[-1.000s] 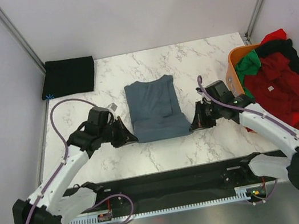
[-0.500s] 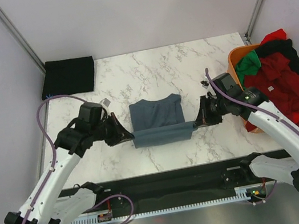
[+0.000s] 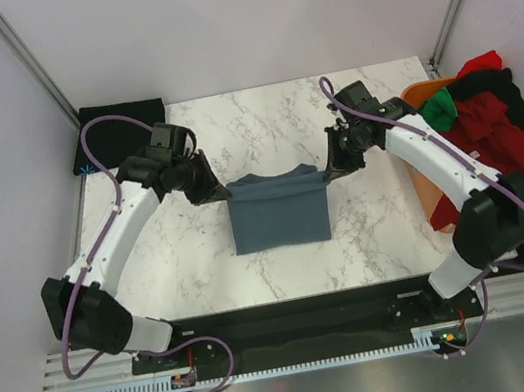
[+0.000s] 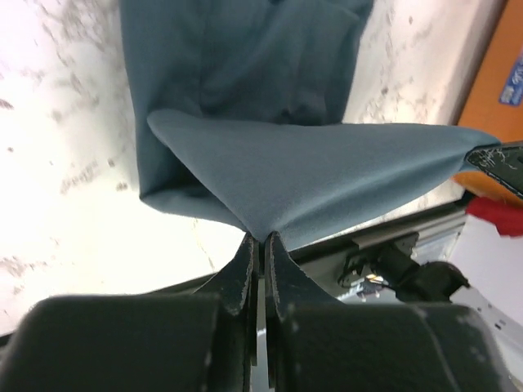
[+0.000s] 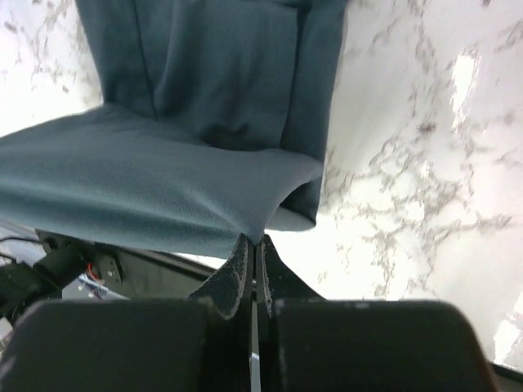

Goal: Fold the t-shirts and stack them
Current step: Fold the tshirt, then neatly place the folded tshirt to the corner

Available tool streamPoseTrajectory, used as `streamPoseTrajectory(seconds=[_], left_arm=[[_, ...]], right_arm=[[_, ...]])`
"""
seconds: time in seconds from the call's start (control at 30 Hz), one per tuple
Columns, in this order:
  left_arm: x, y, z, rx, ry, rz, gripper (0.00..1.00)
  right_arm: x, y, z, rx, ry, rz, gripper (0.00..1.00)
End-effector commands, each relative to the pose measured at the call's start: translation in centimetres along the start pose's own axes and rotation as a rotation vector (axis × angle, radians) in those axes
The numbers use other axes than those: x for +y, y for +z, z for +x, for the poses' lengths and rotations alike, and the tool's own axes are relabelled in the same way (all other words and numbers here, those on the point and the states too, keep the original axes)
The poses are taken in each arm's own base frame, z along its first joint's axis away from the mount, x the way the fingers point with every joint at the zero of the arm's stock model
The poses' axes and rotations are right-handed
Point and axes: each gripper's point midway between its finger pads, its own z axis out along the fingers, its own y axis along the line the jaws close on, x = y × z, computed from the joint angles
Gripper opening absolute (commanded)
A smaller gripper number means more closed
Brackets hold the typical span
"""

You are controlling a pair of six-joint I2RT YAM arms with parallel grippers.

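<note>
A slate blue-grey t-shirt lies mid-table, its near hem lifted and carried over toward the collar. My left gripper is shut on the hem's left corner, my right gripper is shut on the right corner. In the left wrist view the cloth stretches tight from the left gripper. The right wrist view shows the fold pinched at the right gripper. A folded black t-shirt lies at the back left. Red and green t-shirts hang in a heap at the right.
An orange plastic basket stands at the table's right edge under the heap of clothes. White marble table top stretches behind the blue-grey shirt. Frame posts and grey walls close in the back and sides.
Both grippers have carried the shirt's near hem from the front edge up and back toward the collar, folding the shirt in half. Both arms reach farther over the table now.
</note>
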Motion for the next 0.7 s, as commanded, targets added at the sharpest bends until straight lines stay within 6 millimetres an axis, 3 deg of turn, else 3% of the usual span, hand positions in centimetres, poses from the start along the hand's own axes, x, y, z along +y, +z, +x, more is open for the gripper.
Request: streamPoseTrajectory(seconds=[0.0,0.03,0.1,0.13,0.2,0.23,0.27,0.3,0.33,0.37,0.4,0.43,0.47,0.53,0.57,0.6,0.63,0.67], left_arm=[[1.0,0.7,-3.6,-0.050,0.052,-0.048,0.02],[1.6,2.2,-4.3,-0.029,0.049,-0.069,0.02],[2.1,3.1,-6.3,-0.043,0.036,-0.078,0.02],[3.2,5.3,-6.7,0.000,0.028,-0.105,0.03],[3.8,7.1,-8.7,0.011,0.012,-0.107,0.07],[4.4,9.6,-9.8,0.040,0.009,-0.122,0.12],[5.3,11.3,-10.2,0.063,0.002,-0.154,0.42],[6.0,12.5,-10.9,0.088,-0.022,-0.164,0.55],[4.4,12.7,-13.3,0.064,-0.020,-0.121,0.60],[5.7,16.4,-12.7,0.148,-0.049,-0.128,0.69],[6.1,16.5,-12.6,0.185,-0.066,-0.166,0.73],[6.4,17.0,-13.2,0.186,-0.082,-0.190,0.75],[5.1,17.1,-14.8,0.165,-0.073,-0.150,0.75],[4.5,15.8,-15.7,0.138,-0.061,-0.153,0.81],[4.5,15.2,-15.8,0.119,-0.051,-0.164,0.81],[3.5,13.2,-16.8,0.055,-0.017,-0.149,0.81],[5.1,13.3,-15.8,0.062,-0.019,-0.206,0.81],[5.4,12.6,-15.5,0.044,-0.008,-0.218,0.81]], right_arm=[[-1.2,1.5,-3.9,-0.047,-0.037,0.060,0.00],[-1.1,2.2,-4.6,-0.049,-0.040,0.058,0.00],[-0.9,3.2,-6.2,-0.057,-0.041,0.053,0.00],[-1.4,5.1,-6.6,-0.028,-0.030,0.070,0.00],[-2.1,6.9,-7.7,-0.027,-0.021,0.101,0.00],[-2.8,8.8,-8.9,-0.018,-0.007,0.128,0.00],[-3.2,9.8,-9.8,-0.025,0.003,0.151,0.00],[-4.0,12.2,-11.7,-0.034,0.027,0.185,0.22],[-4.5,13.4,-12.3,-0.016,0.038,0.204,0.48],[-4.5,14.3,-13.1,-0.005,0.054,0.204,0.68],[-3.8,15.7,-15.8,-0.033,0.040,0.177,0.89],[-3.9,15.4,-16.1,-0.022,0.039,0.196,0.94],[-3.7,15.0,-16.9,-0.038,0.038,0.205,0.95],[-2.7,12.7,-18.6,-0.104,0.026,0.189,0.96],[-2.4,11.8,-18.6,-0.123,0.023,0.180,0.96],[-2.5,10.2,-17.0,-0.114,0.025,0.181,0.96],[-2.1,9.8,-17.2,-0.161,0.017,0.150,0.96],[-2.1,9.2,-16.4,-0.166,0.019,0.139,0.96]])
